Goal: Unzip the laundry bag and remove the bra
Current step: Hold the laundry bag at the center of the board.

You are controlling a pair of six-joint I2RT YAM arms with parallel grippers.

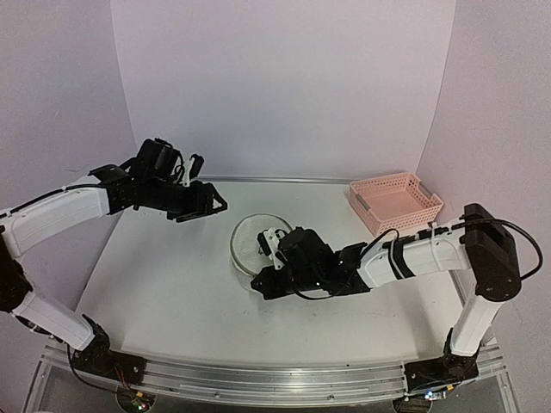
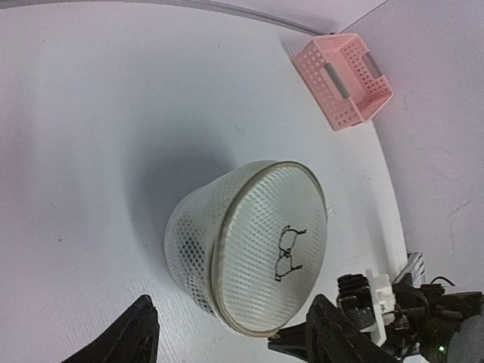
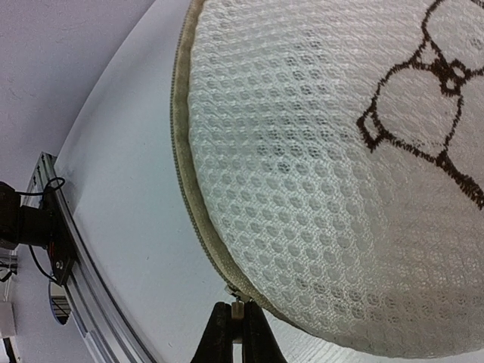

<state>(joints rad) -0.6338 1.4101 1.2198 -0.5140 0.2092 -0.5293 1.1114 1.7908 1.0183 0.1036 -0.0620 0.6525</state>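
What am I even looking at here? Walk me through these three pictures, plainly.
These are two robot arms bolted at the near edge of a white table. One picture looks down from above and behind them; the other two come from cameras on each wrist.

On the table lie a round white mesh laundry bag, printed with a small black bra drawing, and a pink lattice basket at the far right.

The right gripper is shut, pinching the small metal zipper pull at the bag's rim. The left gripper is open, holds nothing, and hangs above the table with the bag in its view. The bag looks zipped, so no bra shows.
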